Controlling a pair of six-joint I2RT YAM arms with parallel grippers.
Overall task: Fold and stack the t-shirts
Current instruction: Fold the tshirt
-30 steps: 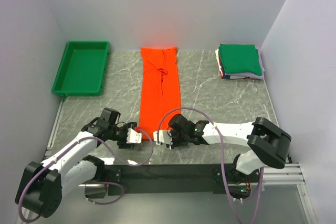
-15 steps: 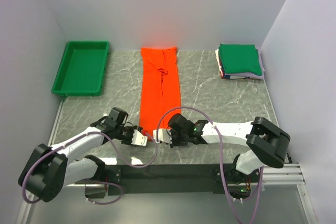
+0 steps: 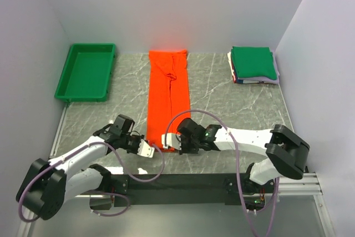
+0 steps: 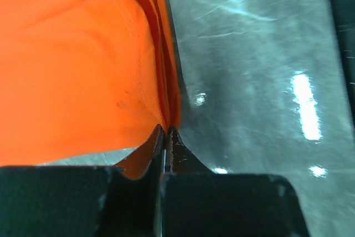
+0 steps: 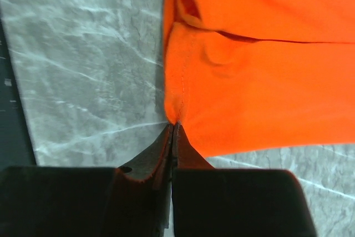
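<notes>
Here the orange tee (image 3: 169, 95) lies as a long narrow strip down the middle of the table (image 3: 222, 92), sides folded in, its far end against the back wall and its near hem by the two arms. A crease runs along its length, with a small pucker near the far end. The folded stack (image 3: 253, 65), green on top with thin white, red and blue edges under it, sits at the far right corner, well apart from the strip.

A second ago the left fingers (image 3: 145, 148) stood just left of the hem; now they sit at its near left corner. The right fingers (image 3: 168, 141) have hardly shifted.

From above, the fingers are too small to judge. The left wrist view shows the left fingers (image 4: 158, 151) pressed narrow on the layered orange edge (image 4: 83, 65); the right wrist view shows the right fingers (image 5: 166, 148) pinched tight on a stitched hem corner (image 5: 249, 81). Only the top view shows the stack and the green tray (image 3: 86, 71) at far left.
</notes>
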